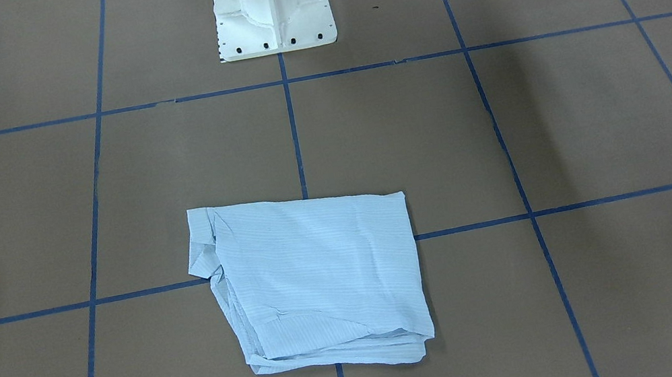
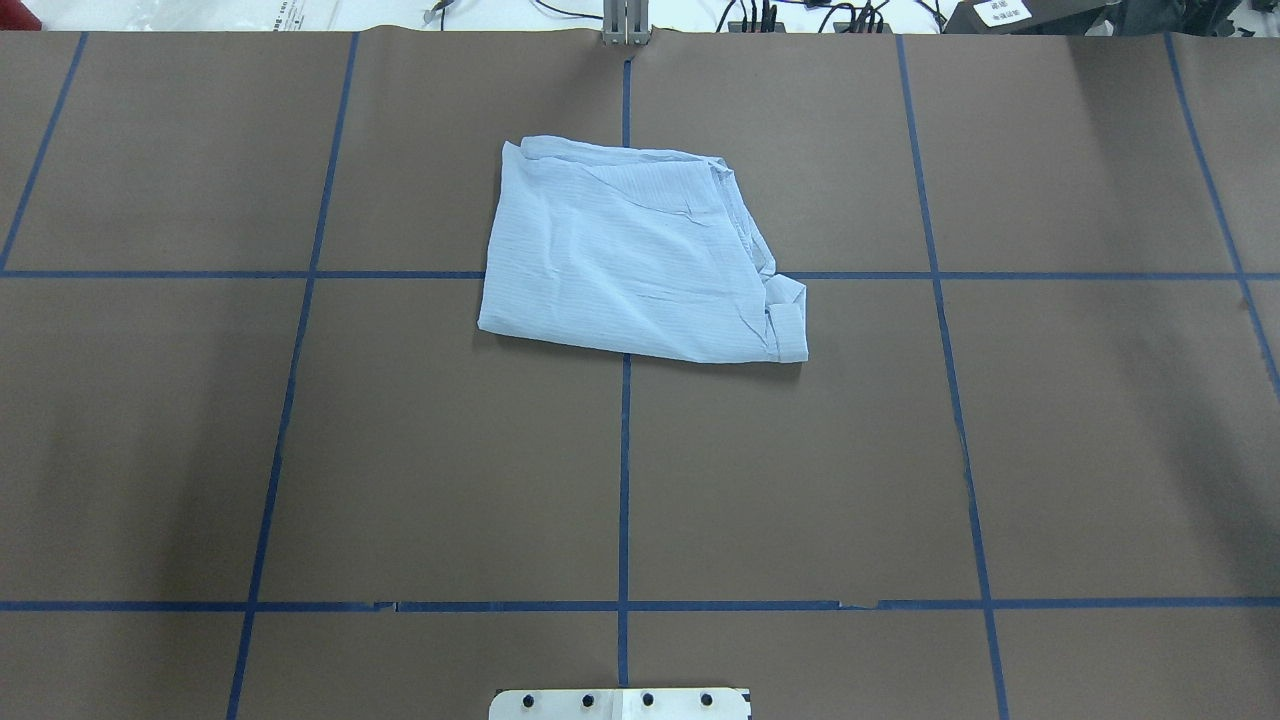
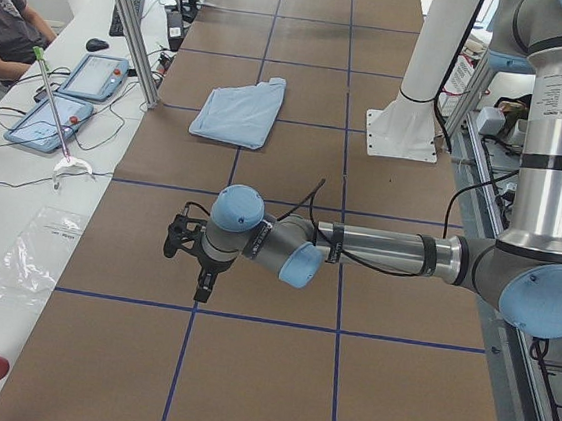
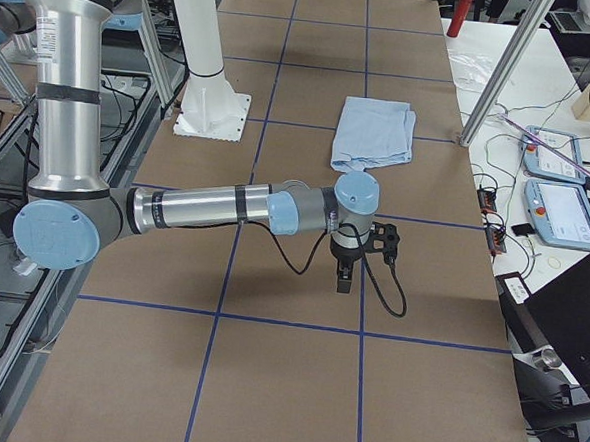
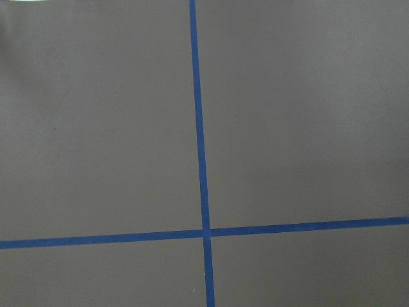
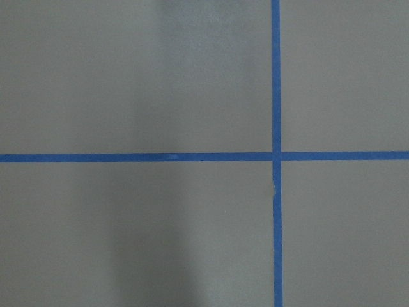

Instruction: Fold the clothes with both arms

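Note:
The light blue striped shirt [image 1: 317, 280] lies folded into a rough rectangle at the table's middle, on the side away from the robot's base. It also shows in the overhead view [image 2: 630, 260] and in both side views [image 3: 239, 113] [image 4: 374, 133]. My left gripper [image 3: 203, 288] hangs over bare table far from the shirt, and I cannot tell whether it is open or shut. My right gripper [image 4: 344, 277] hangs over bare table at the other end, also apart from the shirt, state unclear. Both wrist views show only brown table and blue tape.
The white pedestal base [image 1: 273, 11] stands at the robot's side of the table. Blue tape lines [image 2: 624, 480] divide the brown surface into squares. Control tablets [image 3: 55, 116] [image 4: 561, 207] and cables lie on side benches. A seated person [image 3: 4, 21] is at the far left.

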Controlling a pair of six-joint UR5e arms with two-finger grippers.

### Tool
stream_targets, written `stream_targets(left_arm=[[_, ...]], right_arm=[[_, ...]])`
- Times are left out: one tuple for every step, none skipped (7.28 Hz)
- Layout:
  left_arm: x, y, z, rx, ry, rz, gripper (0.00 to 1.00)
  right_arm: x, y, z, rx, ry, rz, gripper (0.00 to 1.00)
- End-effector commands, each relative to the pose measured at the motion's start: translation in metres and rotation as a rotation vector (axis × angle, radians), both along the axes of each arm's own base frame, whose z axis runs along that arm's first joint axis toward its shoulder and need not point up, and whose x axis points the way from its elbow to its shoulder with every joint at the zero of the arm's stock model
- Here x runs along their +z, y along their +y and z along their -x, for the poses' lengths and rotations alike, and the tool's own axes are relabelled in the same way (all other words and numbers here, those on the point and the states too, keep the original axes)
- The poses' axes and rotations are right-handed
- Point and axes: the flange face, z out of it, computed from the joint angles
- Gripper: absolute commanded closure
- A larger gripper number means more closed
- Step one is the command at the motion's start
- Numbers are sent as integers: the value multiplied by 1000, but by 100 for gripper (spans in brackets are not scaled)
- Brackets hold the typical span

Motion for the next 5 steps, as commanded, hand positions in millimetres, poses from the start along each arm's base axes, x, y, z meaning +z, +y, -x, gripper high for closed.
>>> stream_targets(left_arm=[[-1,4,1,-1,3,5,0],[-11,5,1,5,19,-13,0],[-12,4,0,5,19,-17,0],[-12,3,0,5,19,-18,0],[-13,3,0,6,18,-21,0]], right_arm=[[18,2,0,-1,-5,35,0],[16,2,1,-1,-7,31,0],[13,1,1,-2,-6,24,0],[11,-1,1,-2,-5,19,0],[11,-1,1,-2,-6,17,0]])
